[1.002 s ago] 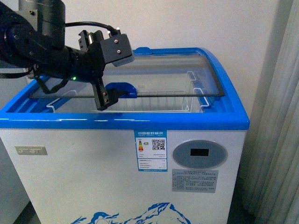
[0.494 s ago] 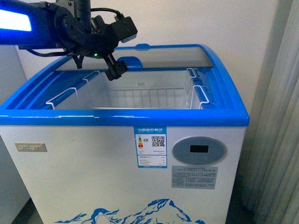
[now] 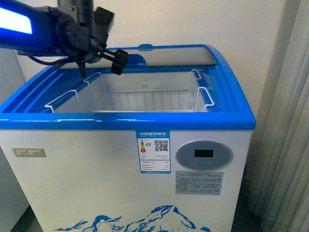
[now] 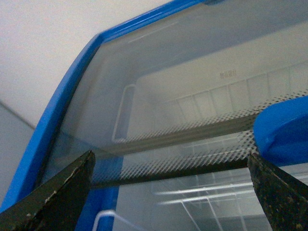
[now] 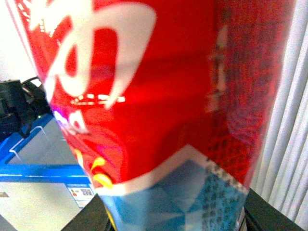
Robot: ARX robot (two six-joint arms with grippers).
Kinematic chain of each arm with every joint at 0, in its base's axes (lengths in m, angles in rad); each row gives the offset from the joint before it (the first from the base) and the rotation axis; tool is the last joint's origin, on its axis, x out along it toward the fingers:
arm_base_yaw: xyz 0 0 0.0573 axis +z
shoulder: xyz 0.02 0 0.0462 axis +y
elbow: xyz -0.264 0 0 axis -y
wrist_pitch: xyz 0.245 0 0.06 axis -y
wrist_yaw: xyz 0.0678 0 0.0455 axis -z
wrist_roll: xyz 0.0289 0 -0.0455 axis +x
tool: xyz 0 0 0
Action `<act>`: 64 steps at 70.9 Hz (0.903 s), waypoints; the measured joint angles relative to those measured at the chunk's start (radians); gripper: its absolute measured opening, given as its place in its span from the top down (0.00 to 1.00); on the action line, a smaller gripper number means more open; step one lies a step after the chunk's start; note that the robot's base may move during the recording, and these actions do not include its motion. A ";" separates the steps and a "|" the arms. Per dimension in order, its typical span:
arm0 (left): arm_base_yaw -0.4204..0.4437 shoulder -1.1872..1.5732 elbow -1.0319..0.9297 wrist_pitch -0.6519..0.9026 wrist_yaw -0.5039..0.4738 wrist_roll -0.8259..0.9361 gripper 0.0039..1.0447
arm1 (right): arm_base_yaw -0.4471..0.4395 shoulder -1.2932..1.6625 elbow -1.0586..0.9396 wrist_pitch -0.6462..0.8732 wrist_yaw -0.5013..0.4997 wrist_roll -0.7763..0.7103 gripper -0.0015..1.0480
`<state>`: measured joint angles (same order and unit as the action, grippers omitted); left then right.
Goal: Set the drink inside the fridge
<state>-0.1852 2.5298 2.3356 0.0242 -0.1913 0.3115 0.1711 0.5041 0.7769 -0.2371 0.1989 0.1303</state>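
The fridge (image 3: 145,122) is a white chest cooler with a blue rim, and its top is open over a white wire basket (image 3: 145,99). The glass lid (image 3: 178,57) sits slid to the back, its blue handle (image 3: 137,59) near my left gripper (image 3: 118,62). That gripper is open above the back left rim; in the left wrist view its fingertips (image 4: 62,197) stand wide apart over the lid edge (image 4: 192,163). A red drink can (image 5: 144,96) with a blue lower band fills the right wrist view, with my right gripper (image 5: 173,224) shut on it. The front view does not show the right arm.
A pale pleated curtain (image 3: 285,145) hangs close to the fridge's right side. A white cabinet (image 3: 7,183) stands at its left. In the right wrist view the fridge's blue rim (image 5: 33,168) lies below and beyond the can.
The left gripper was at the lid's blue handle over the opening. The lid has since slid to the back and the gripper has risen to the back left.
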 joint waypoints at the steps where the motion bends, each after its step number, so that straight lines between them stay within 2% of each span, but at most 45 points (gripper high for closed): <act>1: 0.003 -0.024 -0.038 0.013 0.000 -0.034 0.08 | 0.000 0.000 0.000 0.000 0.001 0.000 0.62; 11: 0.050 -0.347 -0.498 0.096 0.034 -0.238 0.08 | 0.000 0.000 0.000 0.000 -0.002 0.000 0.62; 16: 0.061 -0.491 -0.693 0.129 0.059 -0.283 0.08 | 0.000 0.000 0.000 0.000 -0.004 0.000 0.62; 28: 0.049 -0.850 -1.173 0.172 0.190 -0.373 0.08 | 0.000 0.000 0.000 0.000 -0.004 0.000 0.62; 34: 0.048 -1.003 -1.353 0.186 0.200 -0.386 0.08 | 0.000 0.000 0.000 0.000 -0.001 0.000 0.62; 39: 0.063 -1.151 -1.562 0.426 0.121 -0.359 0.20 | 0.000 0.000 0.000 0.000 0.000 0.000 0.62; 43: 0.098 -1.274 -1.707 0.565 0.127 -0.345 0.28 | 0.000 0.000 0.000 0.000 0.000 0.000 0.62; 46: 0.130 -1.358 -1.790 0.599 0.163 -0.339 0.33 | 0.000 0.000 0.000 0.000 -0.002 0.000 0.62; 49: 0.172 -1.538 -1.946 0.579 0.174 -0.333 0.43 | 0.000 0.002 0.001 -0.003 -0.006 -0.001 0.62; 50: 0.179 -1.597 -1.996 0.560 0.174 -0.332 0.47 | -0.006 0.025 0.019 -0.051 -0.025 -0.006 0.62; 53: 0.185 -1.725 -2.110 0.528 0.177 -0.330 0.55 | -0.049 0.111 0.153 -0.344 -0.122 -0.064 0.62; 58: 0.183 -1.837 -2.200 0.507 0.193 -0.325 0.69 | -0.113 0.211 0.272 -0.589 -0.204 -0.159 0.62; 60: 0.183 -1.858 -2.210 0.501 0.193 -0.324 0.74 | -0.138 0.252 0.297 -0.634 -0.223 -0.215 0.62; 64: 0.184 -1.888 -2.221 0.492 0.191 -0.323 0.83 | -0.166 0.330 0.321 -0.628 -0.222 -0.291 0.62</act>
<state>-0.0013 0.6418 0.1146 0.5159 -0.0002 -0.0120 0.0055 0.8345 1.0981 -0.8646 -0.0235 -0.1612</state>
